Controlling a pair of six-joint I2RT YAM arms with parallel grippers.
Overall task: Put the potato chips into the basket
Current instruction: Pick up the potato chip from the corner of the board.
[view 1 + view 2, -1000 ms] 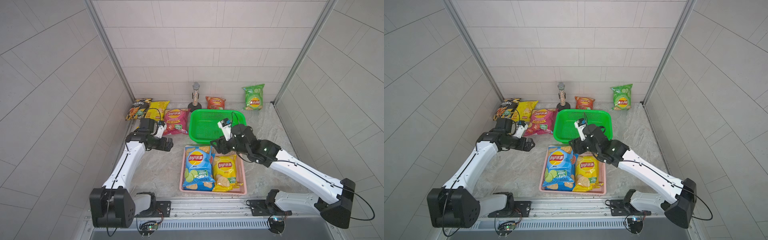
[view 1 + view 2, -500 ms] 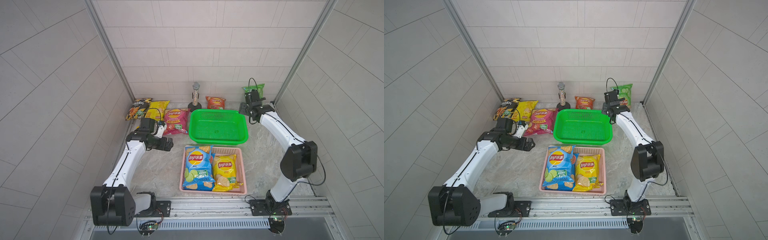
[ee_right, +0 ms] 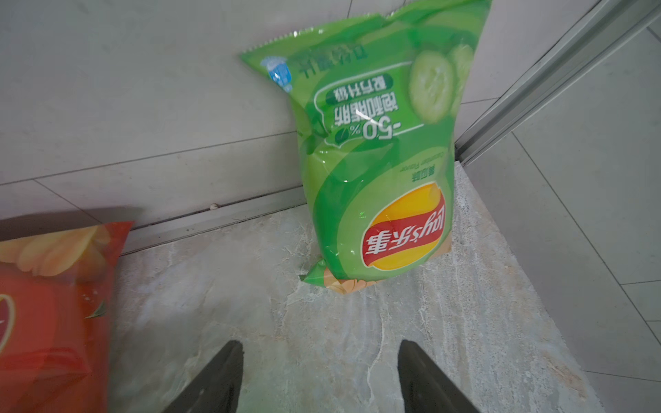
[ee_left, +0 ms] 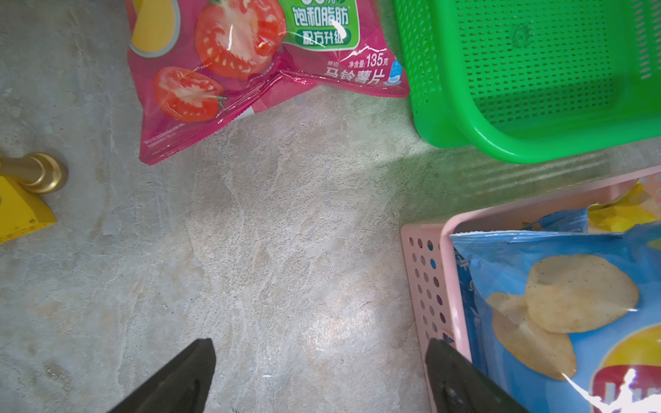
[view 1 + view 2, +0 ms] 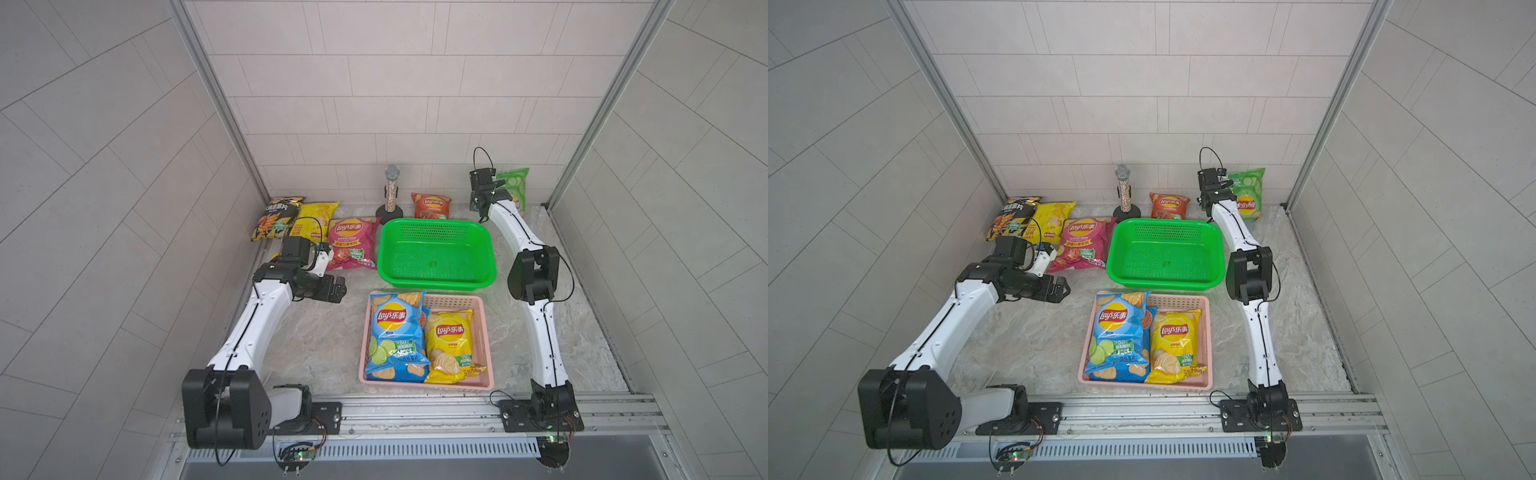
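green potato chips (image 3: 379,171) facing spread right end effector (image 3: 320,343)

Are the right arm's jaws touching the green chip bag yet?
Apart. In the right wrist view the right gripper stands open, with bare table showing between its jaws and the green chip bag.

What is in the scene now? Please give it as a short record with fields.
pink basket: holds blue Lay's bag and yellow Lay's bag
green basket: no bag inside
outside baskets: black bag, second yellow bag, magenta tomato bag, red-orange bag
green cucumber bag: upright, leaning on back wall
left tool: open, over bare table
right tool: open, facing green cucumber bag, not touching
other: microphone on stand
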